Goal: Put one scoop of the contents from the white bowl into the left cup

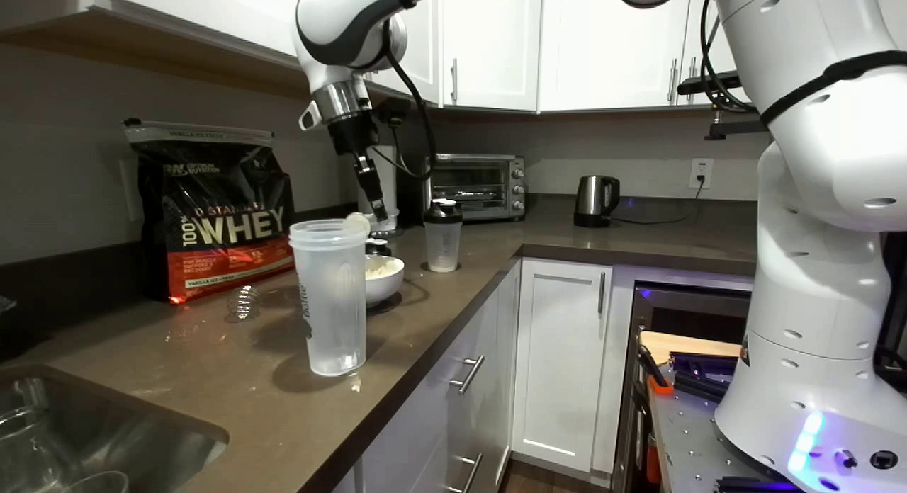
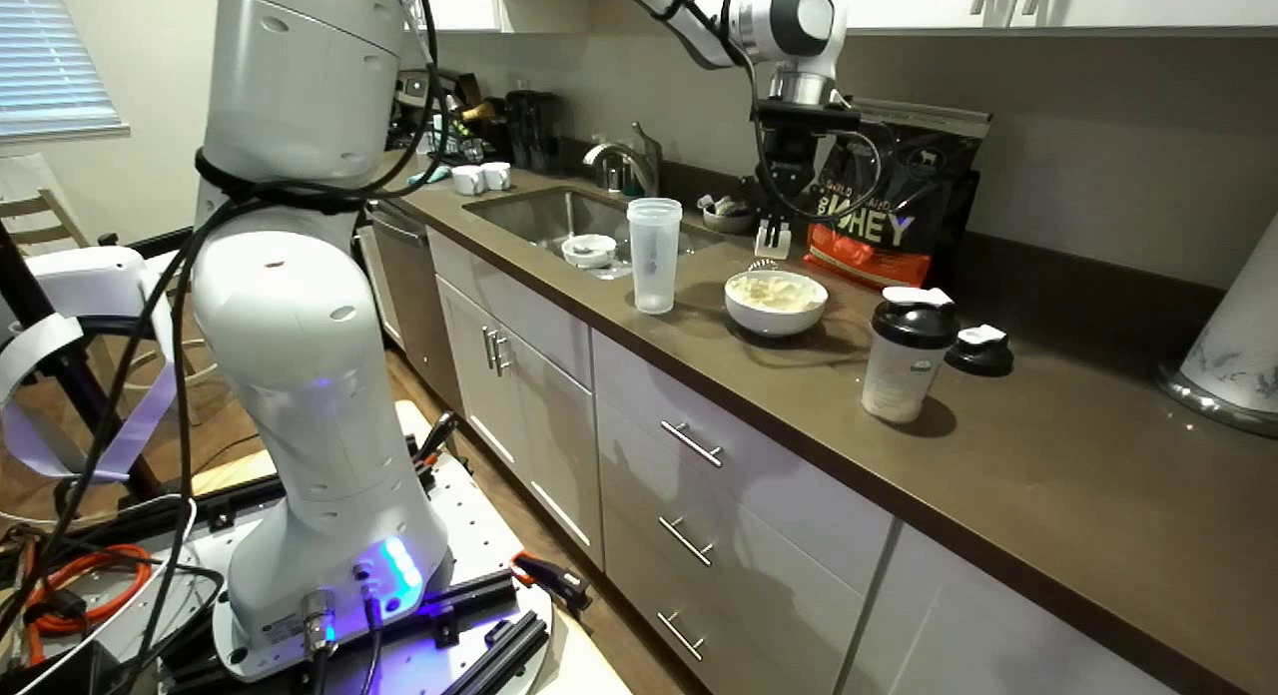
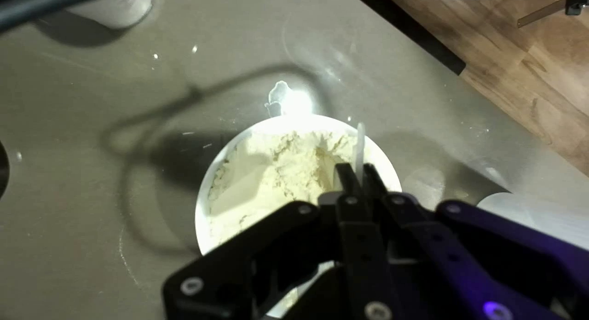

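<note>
On the surface (image 1: pixel 234 380) — white bowl (image 2: pixel 777 322), holding pale powder (image 3: pixel 285 163). Above it: scoop (image 1: pixel 358 224), pinched in the jaws, load not discernible. Left cup (image 1: pixel 331 302), upright near the bowl — no powder evident inside; scooping possibly done, tipping-in apparently outstanding.

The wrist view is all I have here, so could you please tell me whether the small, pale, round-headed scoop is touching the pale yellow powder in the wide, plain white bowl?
Observer: No, in both exterior views the scoop hangs above the white bowl, with a visible gap between it and the powder.
Operator: Thank you; would you also tell me whether the tall, frosted, translucent plastic tumbler has a lid on it?
Observer: It has none; in both exterior views it is uncovered at the top.
</note>
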Controlling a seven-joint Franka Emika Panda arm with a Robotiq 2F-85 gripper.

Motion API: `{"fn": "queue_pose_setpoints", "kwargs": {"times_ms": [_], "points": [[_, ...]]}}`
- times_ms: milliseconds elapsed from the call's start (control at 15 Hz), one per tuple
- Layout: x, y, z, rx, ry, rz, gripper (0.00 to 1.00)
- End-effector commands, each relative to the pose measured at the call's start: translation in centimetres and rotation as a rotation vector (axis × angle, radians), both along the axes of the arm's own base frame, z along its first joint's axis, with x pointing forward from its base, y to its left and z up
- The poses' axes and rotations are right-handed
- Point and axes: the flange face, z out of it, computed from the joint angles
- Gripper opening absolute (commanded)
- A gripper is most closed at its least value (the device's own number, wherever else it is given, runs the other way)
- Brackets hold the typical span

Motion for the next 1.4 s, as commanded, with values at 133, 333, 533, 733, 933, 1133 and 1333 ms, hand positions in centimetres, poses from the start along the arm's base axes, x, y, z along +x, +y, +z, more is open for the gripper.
{"fn": "queue_pose_setpoints", "kwargs": {"times_ms": [133,333,533,733,933,1133,1333], "points": [[-1.2,0.2,2.6,0.065,-0.021,0.014,0.01],[-1.7,0.4,3.6,0.084,-0.031,0.022,0.01],[-2.3,0.8,4.7,0.101,-0.044,0.029,0.01],[-2.9,1.3,5.9,0.103,-0.06,0.03,0.01],[-3.6,2.3,7.0,0.11,-0.076,0.041,0.01],[-4.2,3.7,8.0,0.123,-0.09,0.056,0.01],[-4.8,5.2,8.9,0.131,-0.103,0.075,0.01]]}}
